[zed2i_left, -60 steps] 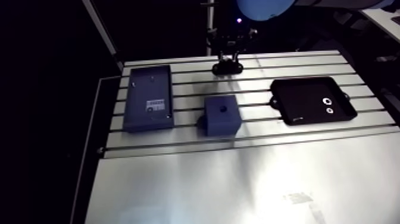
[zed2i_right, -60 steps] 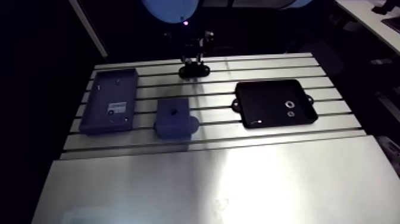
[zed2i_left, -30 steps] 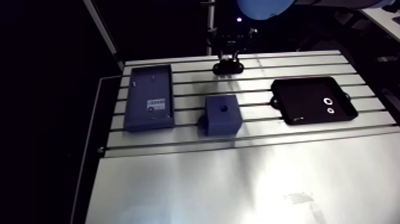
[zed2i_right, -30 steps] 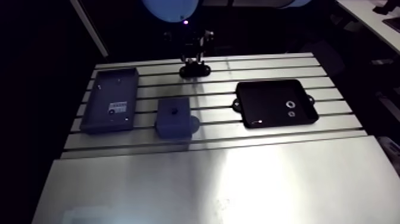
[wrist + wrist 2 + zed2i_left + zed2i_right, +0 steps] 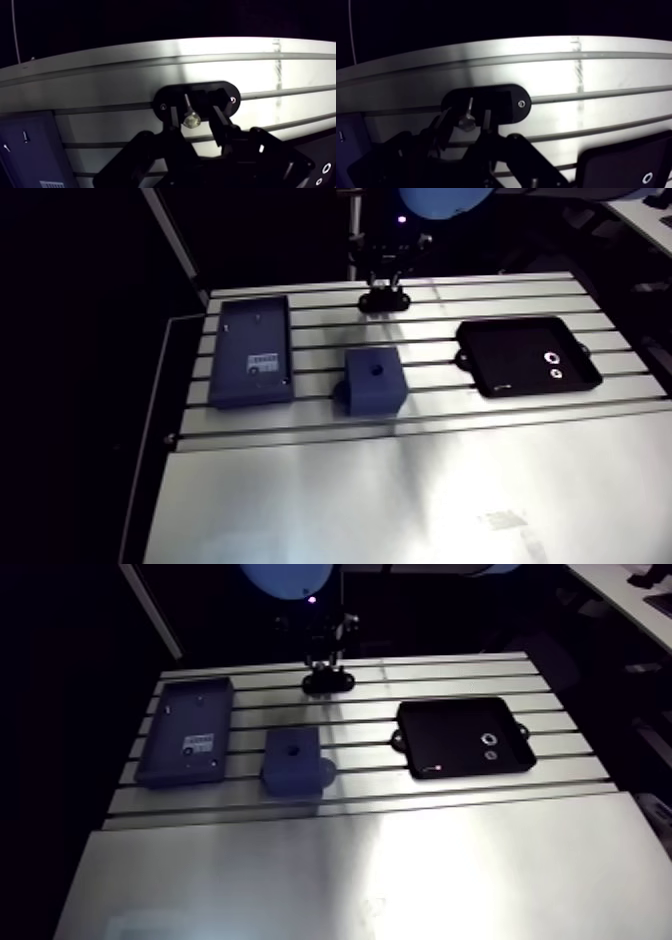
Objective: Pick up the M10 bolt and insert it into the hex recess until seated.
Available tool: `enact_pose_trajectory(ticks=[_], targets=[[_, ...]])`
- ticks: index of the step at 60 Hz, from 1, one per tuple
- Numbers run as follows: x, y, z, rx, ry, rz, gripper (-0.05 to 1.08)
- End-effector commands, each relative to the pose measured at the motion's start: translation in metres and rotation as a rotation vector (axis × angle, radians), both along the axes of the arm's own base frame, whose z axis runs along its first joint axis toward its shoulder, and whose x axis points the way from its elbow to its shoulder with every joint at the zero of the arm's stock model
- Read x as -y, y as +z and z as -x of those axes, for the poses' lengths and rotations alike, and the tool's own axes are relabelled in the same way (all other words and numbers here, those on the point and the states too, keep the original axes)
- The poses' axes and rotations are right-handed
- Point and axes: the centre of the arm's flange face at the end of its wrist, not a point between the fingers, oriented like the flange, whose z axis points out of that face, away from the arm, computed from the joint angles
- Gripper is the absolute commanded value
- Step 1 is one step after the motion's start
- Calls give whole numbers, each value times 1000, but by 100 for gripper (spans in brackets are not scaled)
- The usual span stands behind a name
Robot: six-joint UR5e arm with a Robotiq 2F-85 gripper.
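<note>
Nothing on surface [image 5: 400, 488] shifted since earlier; claw [image 5: 194, 106] stayed at far edge, fingers maybe drawn in slightly. Bolt [image 5: 190, 116] stood head-up in black holder [image 5: 165, 97] there, prob. so shank points down ready for insertion. Claw fingers sat apart either side of head, small gaps showing, nothing gripped yet. Block [image 5: 375, 388] w/ recess [image 5: 372, 371] lay mid-surface; blue tray [image 5: 250, 351] toward left edge, black tray [image 5: 525, 356] toward right. Neither seemed to block holder-to-block path.
</note>
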Motion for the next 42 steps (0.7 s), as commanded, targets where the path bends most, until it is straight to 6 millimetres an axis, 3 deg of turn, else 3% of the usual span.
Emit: enact_pose_trajectory(ticks=[1,42], targets=[[0,-2,-1,4,0,1,56],[1,-3,-3,7,-1,3,64]])
